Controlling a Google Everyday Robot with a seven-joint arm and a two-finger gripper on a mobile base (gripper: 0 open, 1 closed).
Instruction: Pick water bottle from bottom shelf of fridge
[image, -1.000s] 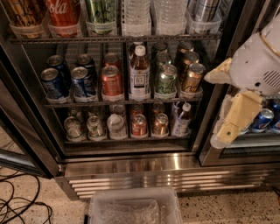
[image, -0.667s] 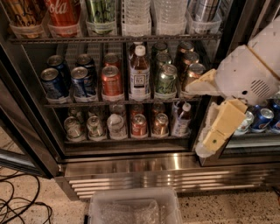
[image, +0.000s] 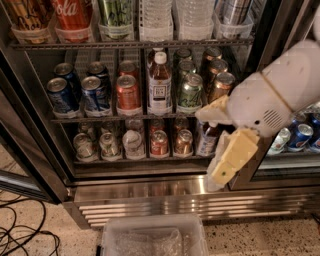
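Observation:
The fridge (image: 30, 125) stands with its door open and its steel base (image: 165, 202) below. On the bottom shelf (image: 125, 161) the water bottle (image: 133, 143), small and clear with a white cap, stands in the middle lane among cans. My gripper (image: 210, 147) with pale yellow fingers (image: 231, 159) is open and empty. It hangs in front of the right end of the bottom shelf, to the right of the water bottle and apart from it. It partly hides a reddish drink bottle (image: 205, 141).
The rack above holds blue, orange and green cans and an amber tea bottle (image: 159, 85). A clear plastic bin (image: 155, 239) sits on the floor below the grille. Cables (image: 20, 232) lie at the lower left. A second cooler with blue cans (image: 300, 135) is behind my arm on the right.
My arm and gripper have moved left and down, from beside the middle rack's right edge to in front of the bottom shelf's right end.

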